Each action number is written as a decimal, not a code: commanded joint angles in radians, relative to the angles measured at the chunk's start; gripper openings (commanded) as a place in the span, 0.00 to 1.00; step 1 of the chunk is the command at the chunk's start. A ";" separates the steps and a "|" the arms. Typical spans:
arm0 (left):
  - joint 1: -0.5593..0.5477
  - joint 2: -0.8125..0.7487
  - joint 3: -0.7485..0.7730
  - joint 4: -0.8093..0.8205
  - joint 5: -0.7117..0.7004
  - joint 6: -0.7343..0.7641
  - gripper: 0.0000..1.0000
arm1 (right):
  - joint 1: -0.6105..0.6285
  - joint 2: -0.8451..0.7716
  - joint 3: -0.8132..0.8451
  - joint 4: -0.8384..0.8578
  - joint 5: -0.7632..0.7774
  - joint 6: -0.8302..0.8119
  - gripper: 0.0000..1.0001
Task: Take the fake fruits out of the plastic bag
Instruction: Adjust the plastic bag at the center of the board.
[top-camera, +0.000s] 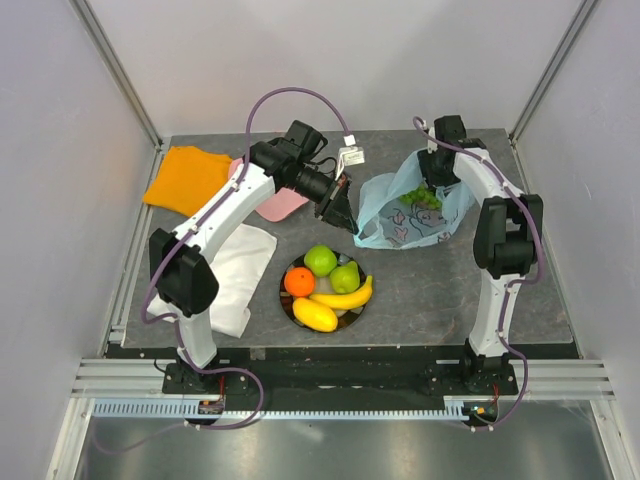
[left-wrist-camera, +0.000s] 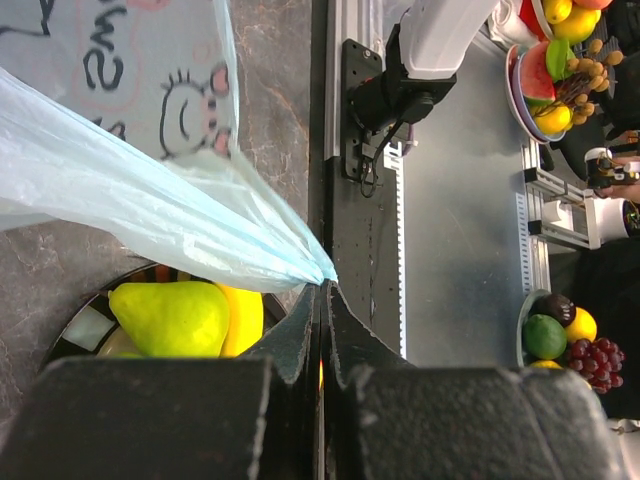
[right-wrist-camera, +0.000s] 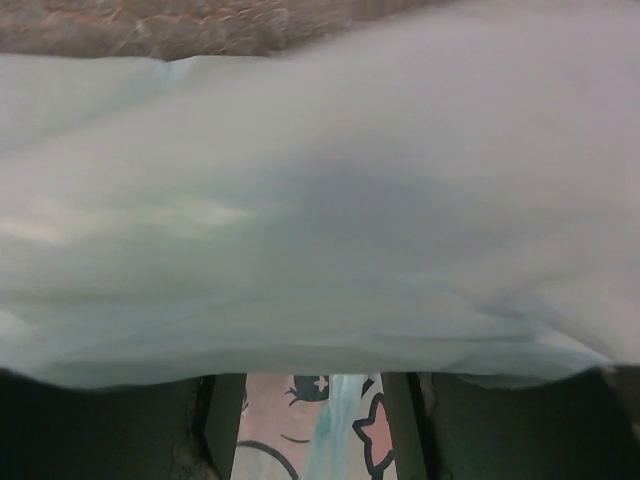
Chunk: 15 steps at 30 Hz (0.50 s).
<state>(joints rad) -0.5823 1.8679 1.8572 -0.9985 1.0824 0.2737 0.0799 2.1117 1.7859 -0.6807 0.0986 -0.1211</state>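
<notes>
The light-blue plastic bag (top-camera: 415, 215) with pink cartoon prints lies at the back right of the table. My left gripper (top-camera: 336, 207) is shut on its left edge, and the film (left-wrist-camera: 130, 195) stretches away from the pinched tip (left-wrist-camera: 325, 283). A bunch of green grapes (top-camera: 425, 197) shows in the bag's mouth. My right gripper (top-camera: 437, 176) reaches into the far end of the bag. In its wrist view the jaws (right-wrist-camera: 315, 410) stand apart, with bag film (right-wrist-camera: 320, 200) draped over them. On the plate (top-camera: 287, 304) lie a green apple (top-camera: 320, 259), pear (top-camera: 346, 277), orange (top-camera: 299, 281), banana (top-camera: 347, 297) and yellow oval fruit (top-camera: 315, 314).
An orange cloth (top-camera: 188, 178) and a pink cloth (top-camera: 281, 203) lie at the back left, and a white folded cloth (top-camera: 240, 268) is left of the plate. Beyond the table's near edge, the left wrist view shows other bowls of fruit (left-wrist-camera: 548, 75) (left-wrist-camera: 560, 335).
</notes>
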 joint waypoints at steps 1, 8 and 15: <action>-0.008 -0.032 0.002 -0.002 0.034 0.009 0.02 | -0.031 0.043 0.047 0.044 0.099 0.038 0.61; -0.021 -0.021 0.000 -0.003 0.040 0.005 0.02 | -0.051 0.085 0.073 0.050 0.136 0.006 0.63; -0.030 -0.007 0.019 -0.005 0.008 0.009 0.02 | -0.075 -0.027 0.010 0.024 0.089 -0.008 0.00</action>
<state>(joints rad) -0.5991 1.8683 1.8572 -0.9955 1.0801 0.2737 0.0250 2.1895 1.8126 -0.6579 0.1879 -0.1280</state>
